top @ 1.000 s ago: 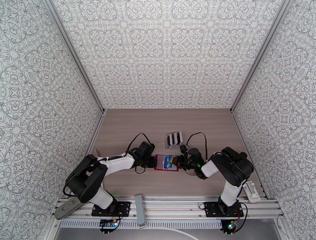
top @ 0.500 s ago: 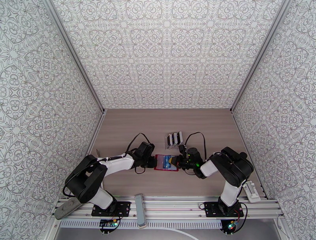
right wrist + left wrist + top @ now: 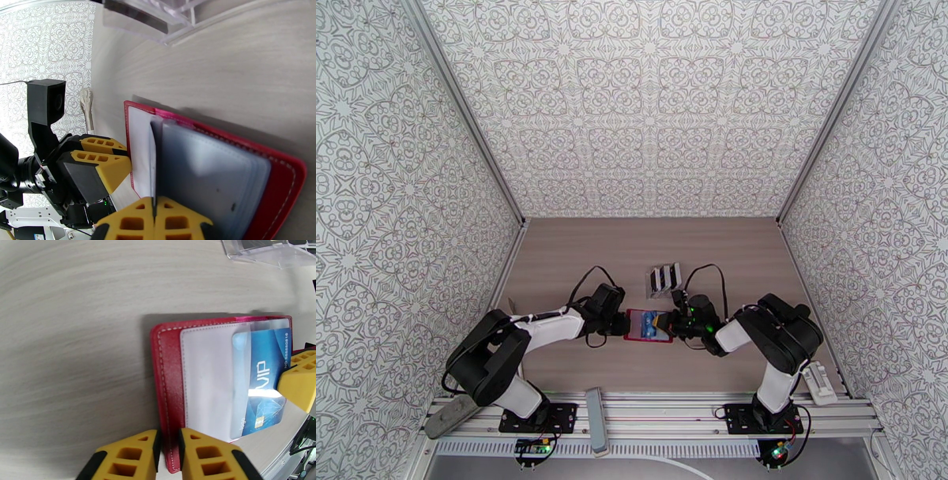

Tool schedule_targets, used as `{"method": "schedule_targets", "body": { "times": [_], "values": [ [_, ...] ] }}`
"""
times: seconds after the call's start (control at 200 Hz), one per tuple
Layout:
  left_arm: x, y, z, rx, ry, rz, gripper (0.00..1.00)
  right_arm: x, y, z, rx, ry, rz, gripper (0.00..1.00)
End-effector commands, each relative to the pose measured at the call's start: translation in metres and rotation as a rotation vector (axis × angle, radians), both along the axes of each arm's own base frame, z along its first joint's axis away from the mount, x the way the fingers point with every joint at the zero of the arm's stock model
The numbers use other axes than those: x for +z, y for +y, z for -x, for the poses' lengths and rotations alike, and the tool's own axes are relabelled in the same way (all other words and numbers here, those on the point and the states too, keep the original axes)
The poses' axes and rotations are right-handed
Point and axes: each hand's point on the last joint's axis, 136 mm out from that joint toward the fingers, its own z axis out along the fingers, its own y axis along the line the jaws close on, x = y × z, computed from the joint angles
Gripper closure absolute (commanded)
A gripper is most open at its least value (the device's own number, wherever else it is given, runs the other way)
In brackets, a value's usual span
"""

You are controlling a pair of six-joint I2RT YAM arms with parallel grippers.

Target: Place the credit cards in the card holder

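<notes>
While my left pincer (image 3: 169, 439) clamps the left edge of the red wallet (image 3: 168, 370) on the worktop (image 3: 79, 319), my right pincer (image 3: 155, 207) pinches the blue card (image 3: 262, 374) — thin, stiff, likely slick — by its right edge, half inside the clear pocket (image 3: 205, 378).

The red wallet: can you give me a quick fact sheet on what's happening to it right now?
card holder: lying open
left gripper: pinching its red edge
right gripper: shut on the blue card
blue card: partly inside a clear pocket
other cards: in a clear stand just beyond
</notes>
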Motion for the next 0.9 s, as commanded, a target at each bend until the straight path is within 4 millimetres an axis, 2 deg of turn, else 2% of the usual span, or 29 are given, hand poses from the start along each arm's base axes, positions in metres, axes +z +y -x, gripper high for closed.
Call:
{"method": "schedule_targets", "body": {
  "times": [0.0,0.125,0.435,0.785,0.895],
  "values": [
    [-0.0314,0.0186,0.0159,0.023,0.082,-0.078,0.78,0.0019,0.0021,-0.0014,-0.002,-0.010,0.021,0.96],
    [-0.0315,0.0184,0.0164,0.022,0.082,-0.076,0.78,0.0010,0.0013,-0.0012,-0.003,-0.010,0.031,0.86],
    [-0.0311,0.0187,0.0163,0.024,0.082,-0.075,0.78,0.0079,-0.0005,-0.0018,0.002,-0.024,0.064,0.72],
    [-0.0293,0.0138,0.0157,0.015,0.079,-0.066,0.78,0.0052,-0.0021,0.0002,0.020,-0.011,0.176,0.64],
    [-0.0285,0.0123,0.0152,0.012,0.076,-0.064,0.78,-0.0007,-0.0072,0.0026,0.035,-0.010,0.272,0.62]
  ]
}}
